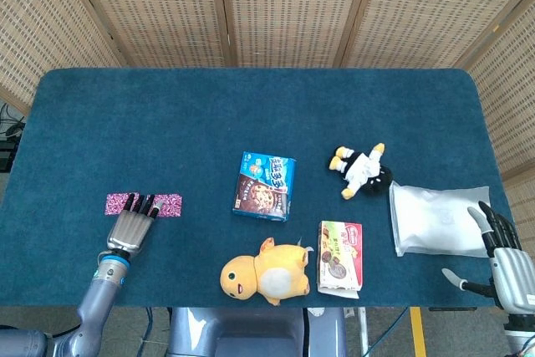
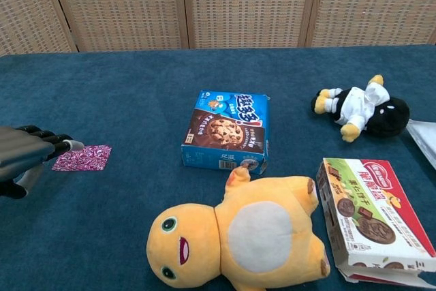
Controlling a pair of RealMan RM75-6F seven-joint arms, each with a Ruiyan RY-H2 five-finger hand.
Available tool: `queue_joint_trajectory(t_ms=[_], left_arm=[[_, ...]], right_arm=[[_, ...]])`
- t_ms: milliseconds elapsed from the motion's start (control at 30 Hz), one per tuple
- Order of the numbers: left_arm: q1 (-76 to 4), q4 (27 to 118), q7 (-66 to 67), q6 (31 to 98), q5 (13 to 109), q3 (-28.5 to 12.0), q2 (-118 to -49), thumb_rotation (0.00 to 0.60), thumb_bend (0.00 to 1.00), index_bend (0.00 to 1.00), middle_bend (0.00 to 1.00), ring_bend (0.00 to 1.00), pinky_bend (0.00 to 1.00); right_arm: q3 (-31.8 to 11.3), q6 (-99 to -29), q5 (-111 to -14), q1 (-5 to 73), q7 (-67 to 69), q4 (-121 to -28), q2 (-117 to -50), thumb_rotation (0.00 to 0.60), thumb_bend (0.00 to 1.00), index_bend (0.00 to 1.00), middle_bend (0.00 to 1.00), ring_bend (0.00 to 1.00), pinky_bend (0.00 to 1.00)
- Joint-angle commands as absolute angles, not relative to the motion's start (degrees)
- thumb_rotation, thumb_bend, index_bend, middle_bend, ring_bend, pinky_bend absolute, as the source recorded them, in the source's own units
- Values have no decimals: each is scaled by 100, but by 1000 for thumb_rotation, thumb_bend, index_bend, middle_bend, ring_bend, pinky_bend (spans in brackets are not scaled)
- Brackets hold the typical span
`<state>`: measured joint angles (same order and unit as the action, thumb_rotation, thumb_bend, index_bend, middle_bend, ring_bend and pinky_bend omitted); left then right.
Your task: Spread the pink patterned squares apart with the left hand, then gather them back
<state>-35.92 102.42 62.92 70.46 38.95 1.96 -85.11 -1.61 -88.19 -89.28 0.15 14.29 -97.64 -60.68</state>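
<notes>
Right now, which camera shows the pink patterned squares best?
The head view: both pink patterned squares show from above, the left robot hand partly overlapping them. The chest view shows only one, the robot hand hiding the rest.

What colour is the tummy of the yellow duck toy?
The yellow duck toy has a pale cream tummy; the chest view shows it best.

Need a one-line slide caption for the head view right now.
Left hand reaches fingers-first over the pink patterned squares on the blue table.

Two pink patterned squares [image 1: 167, 206] lie flat, side by side.
</notes>
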Motion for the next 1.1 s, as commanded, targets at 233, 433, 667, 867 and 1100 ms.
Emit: queue_joint_trajectory(t_ms=[233, 433, 667, 867, 1100], left_arm=[[-3744, 10171, 6493, 7183, 3534, 163, -8619, 600, 941, 0, 0, 0, 0], [-3820, 10135, 6552, 7181, 3373, 168, -8634, 600, 943, 0, 0, 0, 0], [-3890, 10106, 6669, 7223, 3255, 240, -8668, 600, 944, 0, 0, 0, 0], [-3930, 10079, 6749, 7264, 3199, 311, -8728, 600, 947, 0, 0, 0, 0], [-3972, 10033, 6879, 7337, 3144, 393, -8823, 600, 953, 0, 0, 0, 0]], right_arm=[[-170, -8821, -8922, 16, 1472, -9763, -6059, 600, 106, 43, 0, 0, 0], [-174, -8829, -8925, 14, 1460, -9771, -6060, 600, 105, 42, 0, 0, 0], [-175, -8832, -8929, 13, 1468, -9782, -6049, 600, 106, 43, 0, 0, 0], [-180, -8837, -8922, 9, 1491, -9790, -6039, 600, 107, 43, 0, 0, 0], [-177, -8841, -8933, 8, 1494, -9797, -6032, 600, 106, 43, 0, 0, 0]])
